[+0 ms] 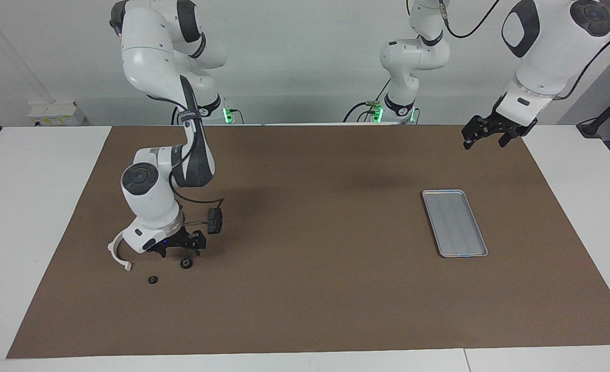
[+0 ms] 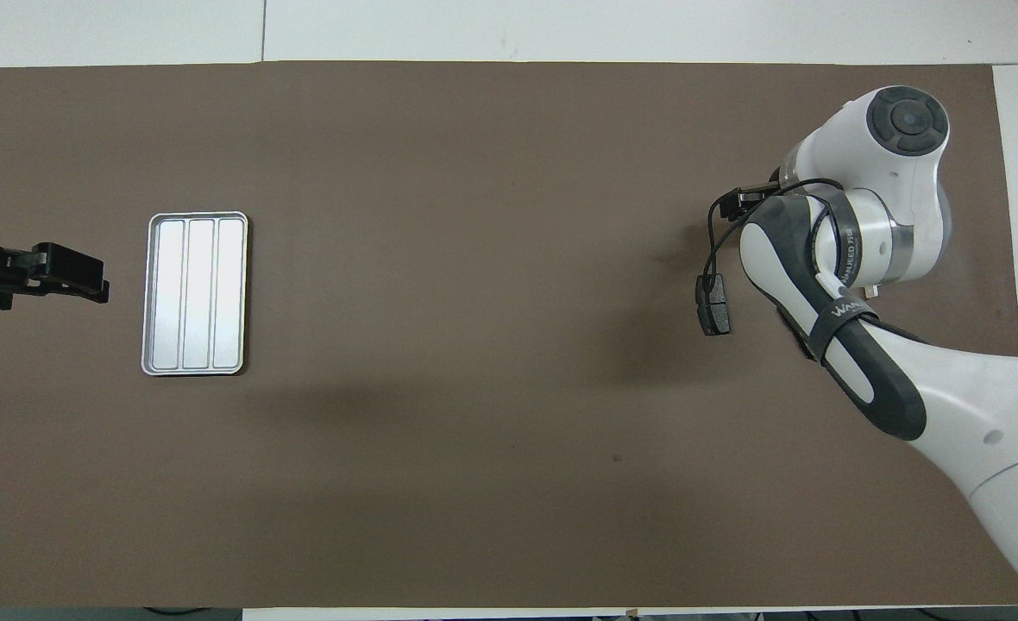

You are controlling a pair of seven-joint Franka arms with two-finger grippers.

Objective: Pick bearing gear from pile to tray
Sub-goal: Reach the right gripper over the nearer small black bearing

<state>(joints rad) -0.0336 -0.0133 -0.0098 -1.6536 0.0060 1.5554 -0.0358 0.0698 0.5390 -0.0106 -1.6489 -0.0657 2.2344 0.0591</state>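
The pile lies toward the right arm's end of the table: a white half-ring bracket (image 1: 118, 256) and two tiny black round pieces (image 1: 186, 263) (image 1: 152, 280). No dark grey plates show. My right gripper (image 1: 182, 251) is open and low over the mat, just above the nearer round piece and beside the bracket, holding nothing. In the overhead view the right arm (image 2: 854, 259) hides its gripper and the pile. The silver tray (image 1: 455, 223) (image 2: 194, 293) lies empty toward the left arm's end. My left gripper (image 1: 485, 138) (image 2: 65, 276) waits open, raised beside the tray.
A brown mat (image 1: 305, 310) covers the table. A small black box (image 1: 214, 219) (image 2: 714, 304) hangs on a cable from the right wrist, just above the mat.
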